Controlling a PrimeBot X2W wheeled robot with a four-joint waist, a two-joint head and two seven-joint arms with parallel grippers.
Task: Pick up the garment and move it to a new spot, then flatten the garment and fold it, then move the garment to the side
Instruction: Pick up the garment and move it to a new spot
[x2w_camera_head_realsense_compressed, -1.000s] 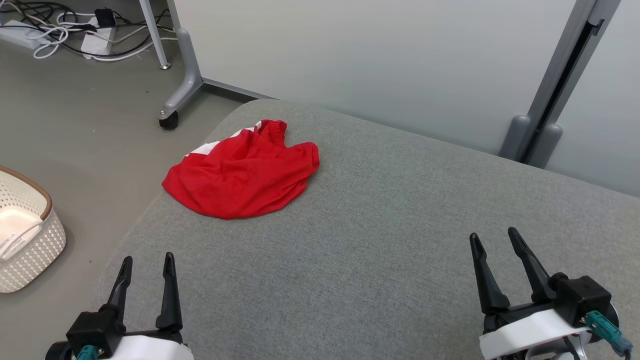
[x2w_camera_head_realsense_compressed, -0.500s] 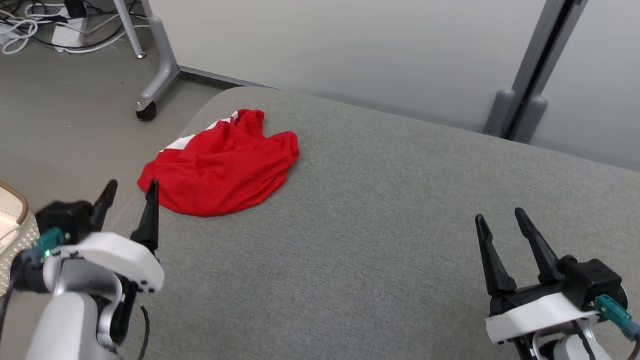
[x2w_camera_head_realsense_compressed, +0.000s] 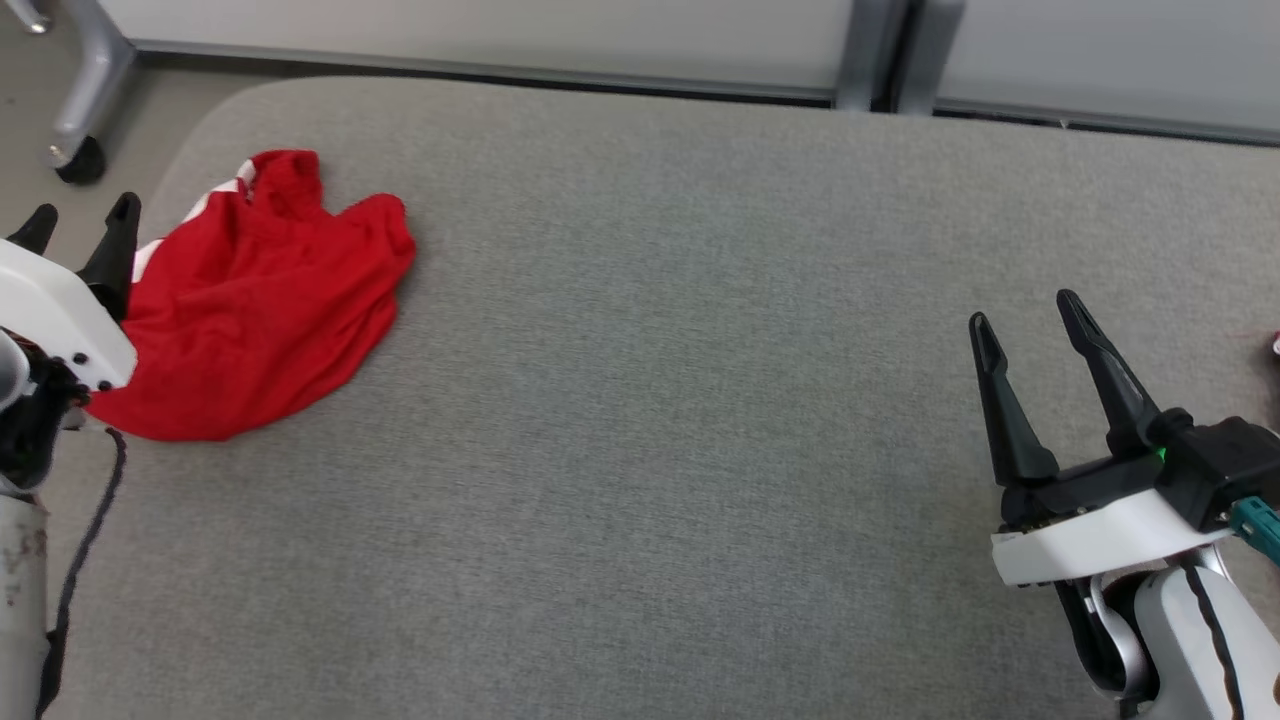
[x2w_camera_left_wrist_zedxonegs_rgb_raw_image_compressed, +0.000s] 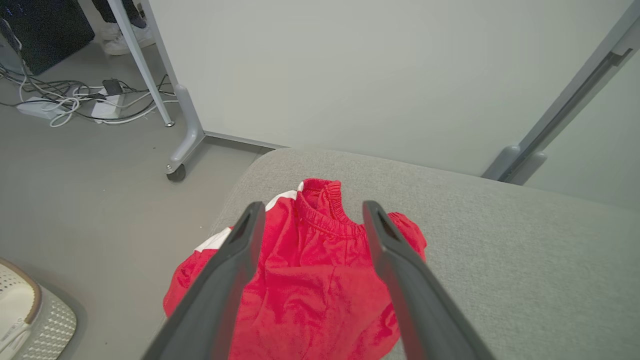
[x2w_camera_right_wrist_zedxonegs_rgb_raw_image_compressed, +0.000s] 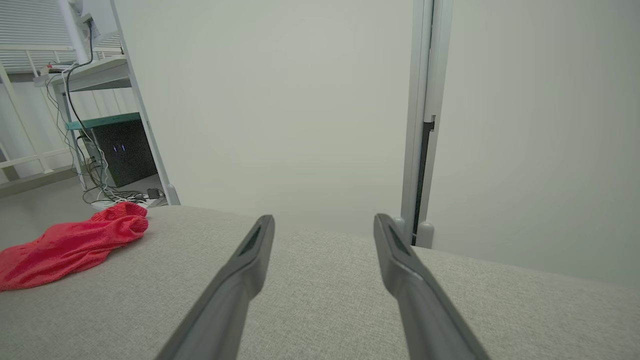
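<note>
Garment (x2w_camera_head_realsense_compressed: 255, 300), red, crumpled: table's (x2w_camera_head_realsense_compressed: 650, 400) far-left corner; its left edge hidden behind left gripper (x2w_camera_head_realsense_compressed: 82, 212), jaws wide, empty, at table's left edge. Right gripper (x2w_camera_head_realsense_compressed: 1024, 310): table's right side, jaws wide, empty.

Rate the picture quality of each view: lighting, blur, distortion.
Head view: even, soft light, no glare; the red garment and right claw are sharp. Left wrist view: the left claw is soft near the lens, the garment crisp, and the frame uprights splay outward, likely the wide lens. Right wrist view: pale, low-contrast wall; claw soft, grey surface clear.
</note>
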